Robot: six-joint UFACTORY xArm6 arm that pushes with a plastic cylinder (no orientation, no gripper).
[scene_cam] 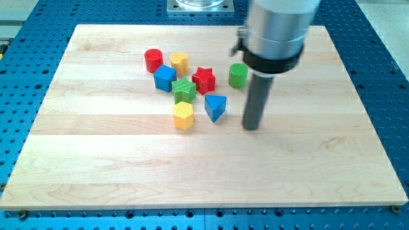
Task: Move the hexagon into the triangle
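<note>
The yellow hexagon block (183, 115) lies on the wooden board, just left of the blue triangle block (215, 107), with a small gap between them. My tip (252, 127) rests on the board to the right of the blue triangle, a short way off and slightly lower in the view. It touches no block. The rod rises from the tip toward the view's top, and the arm's grey body partly overlaps the green cylinder (238, 75).
A red cylinder (153, 60), a second yellow block (180, 62), a blue cube (165, 78), a green star (184, 89) and a red star (204, 79) cluster above the hexagon. The wooden board (96, 166) sits on a blue perforated table.
</note>
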